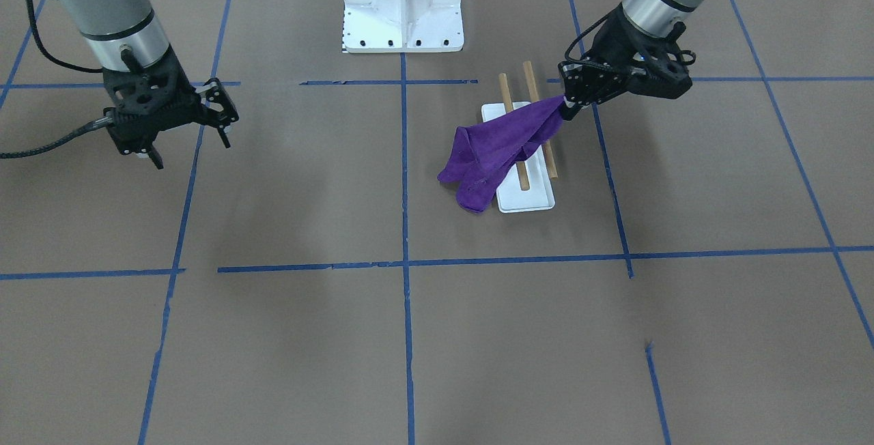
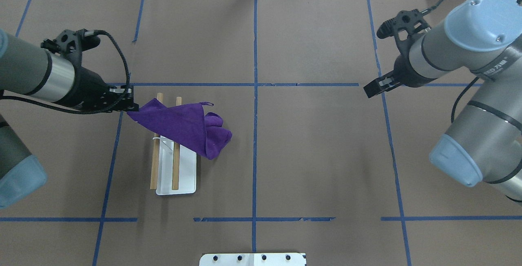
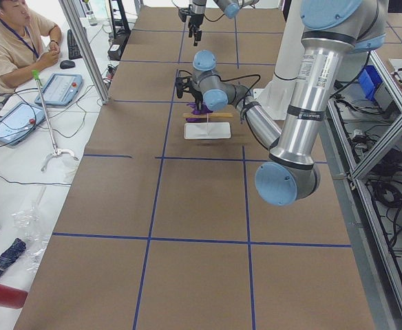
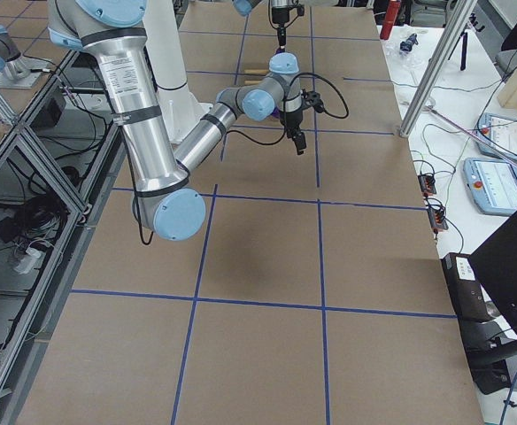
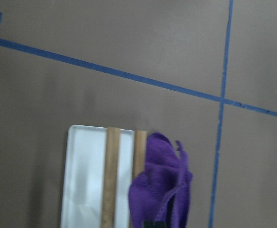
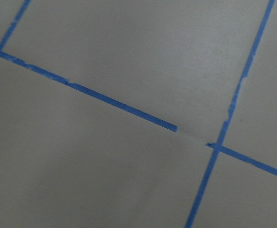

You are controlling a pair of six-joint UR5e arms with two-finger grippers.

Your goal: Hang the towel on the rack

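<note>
From the front, we see the left gripper [image 1: 566, 108] clenched on the towel [image 1: 495, 151] by a corner, the cloth slanting over the rack [image 1: 529, 201] toward eight o'clock. The right gripper [image 1: 188, 141] is spread wide. Overhead, we cannot read the lettering on the right arm [image 2: 461, 49].

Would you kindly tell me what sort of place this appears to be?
Probably a robotics lab: a taped-grid table, a seated operator beside teach pendants, and the left claw holding a purple towel over a rack.
</note>
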